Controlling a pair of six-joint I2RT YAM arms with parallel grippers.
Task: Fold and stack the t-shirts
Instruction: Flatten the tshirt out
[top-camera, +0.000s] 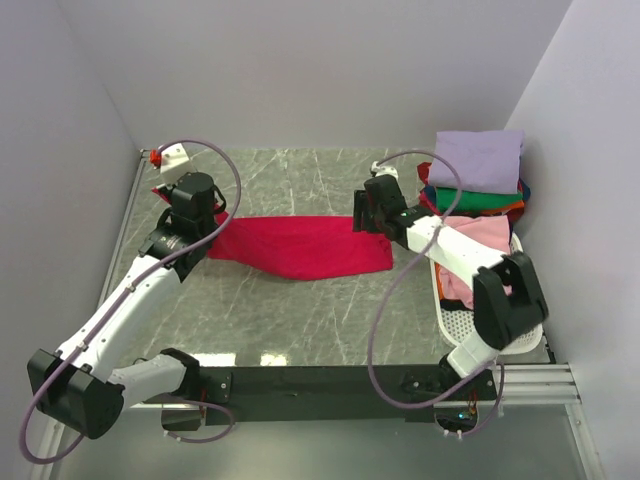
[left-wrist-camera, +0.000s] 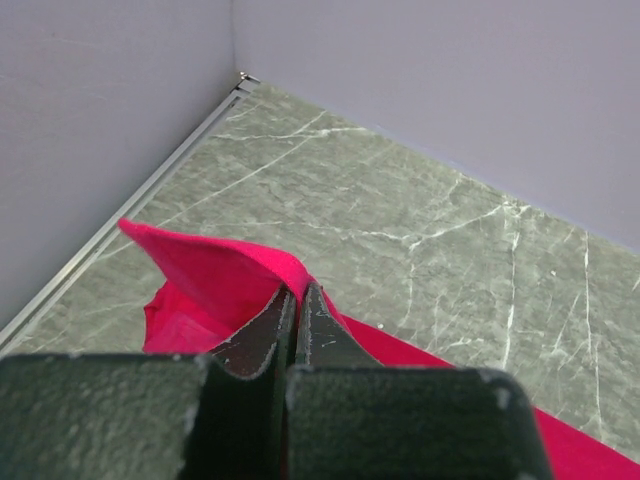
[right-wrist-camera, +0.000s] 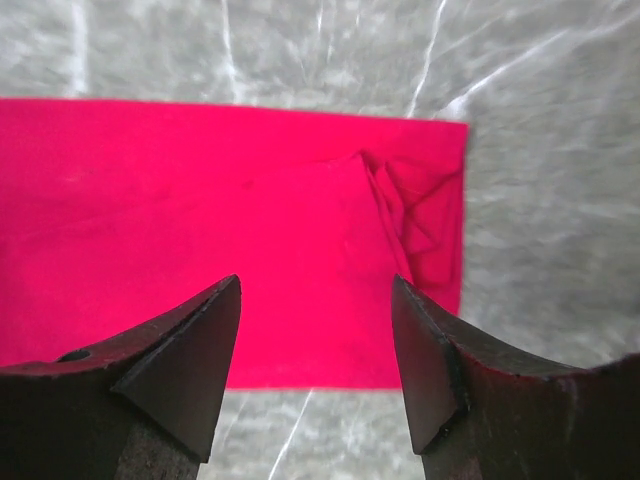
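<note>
I see the red shirt (top-camera: 300, 247) folded into a long flat band across the middle of the counter (top-camera: 300, 320), running left to right. Its left end is lifted off the surface, a peaked corner pinched in the left claw (left-wrist-camera: 297, 296); the rest lies flat. From the right wrist view its right end is square-edged, with a small bunched crease near that edge. At the far right sits a folded stack: the lavender shirt (top-camera: 478, 160) on top, the green shirt (top-camera: 465, 200) under it, then slivers of the blue shirt (top-camera: 525, 188) and orange shirt (top-camera: 516, 208). The pink shirt (top-camera: 482, 235) lies rumpled just in front of the stack.
</note>
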